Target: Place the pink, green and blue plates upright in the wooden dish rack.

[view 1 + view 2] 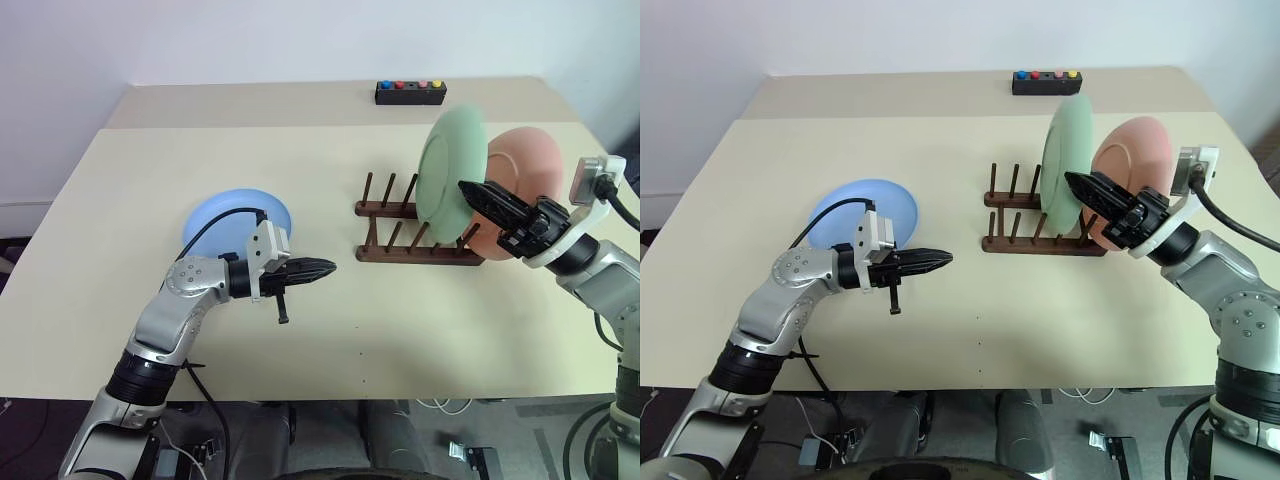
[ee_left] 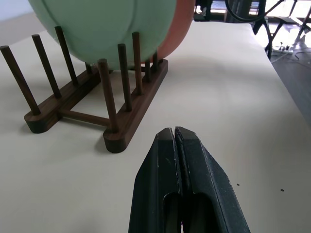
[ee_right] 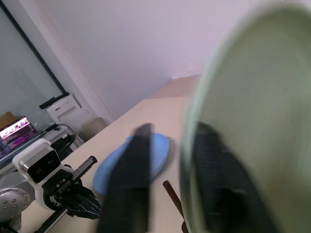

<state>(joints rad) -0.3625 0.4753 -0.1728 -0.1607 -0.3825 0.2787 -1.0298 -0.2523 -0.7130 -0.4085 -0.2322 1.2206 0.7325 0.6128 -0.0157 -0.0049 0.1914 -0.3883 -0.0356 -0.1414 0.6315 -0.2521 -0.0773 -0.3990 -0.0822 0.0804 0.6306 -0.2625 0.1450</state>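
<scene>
An office-like test room — a lit monitor [image 3: 17, 132], window blinds [image 3: 19, 82], plain white wall [image 1: 250, 40].

We had a broad cream table [image 1: 120, 200] running wide across the scene, and a darker, beige-tan strip butted against its far edge. Behind it stood a plain pale wall [image 1: 250, 40], evenly lit. Below the near edge we saw grey floor [image 1: 520, 440] with loose cables [image 1: 440, 405]. Off beyond the left end, a window with blinds [image 3: 19, 77] showed.
</scene>
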